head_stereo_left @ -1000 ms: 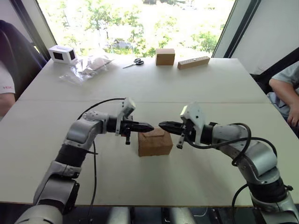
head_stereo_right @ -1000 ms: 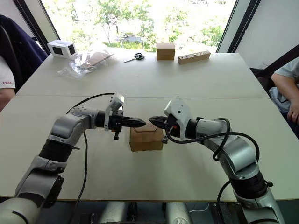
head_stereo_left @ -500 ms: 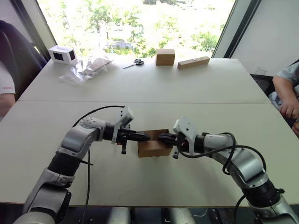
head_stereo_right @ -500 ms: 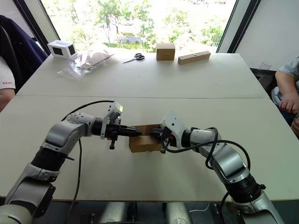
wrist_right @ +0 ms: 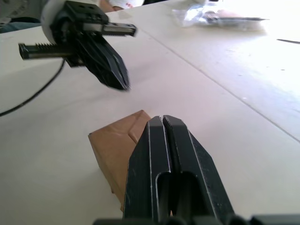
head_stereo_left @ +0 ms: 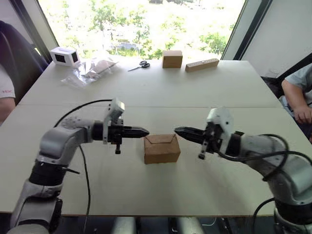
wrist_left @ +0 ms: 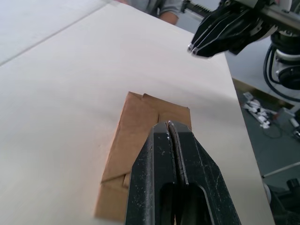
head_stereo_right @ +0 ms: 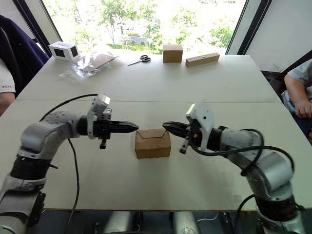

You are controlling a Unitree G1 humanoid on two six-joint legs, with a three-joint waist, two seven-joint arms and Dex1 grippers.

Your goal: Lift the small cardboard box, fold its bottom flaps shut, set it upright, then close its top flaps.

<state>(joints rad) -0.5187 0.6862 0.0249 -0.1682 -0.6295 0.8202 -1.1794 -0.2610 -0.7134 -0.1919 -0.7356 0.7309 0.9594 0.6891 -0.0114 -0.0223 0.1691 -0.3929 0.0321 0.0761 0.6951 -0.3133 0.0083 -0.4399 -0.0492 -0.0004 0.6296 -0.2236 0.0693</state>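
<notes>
Left tool (head_stereo_left: 145, 131): fingers pressed together, empty, held just off the box's left side. Right tool (head_stereo_left: 178, 130): likewise closed and empty, off its right. Box (head_stereo_left: 162, 148): upright on the table (head_stereo_left: 146, 92) between my tools, top flaps (head_stereo_left: 161, 139) folded down; I judge closing done.

Bright daylight from window (head_stereo_left: 141, 24), overexposed glare outside, soft shadows on table (head_stereo_left: 161, 92)

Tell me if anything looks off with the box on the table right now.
Nothing stands out. The box sits upright and square on the table, top flaps folded shut. The left claw and right claw are both shut, off either side, not touching it.
</notes>
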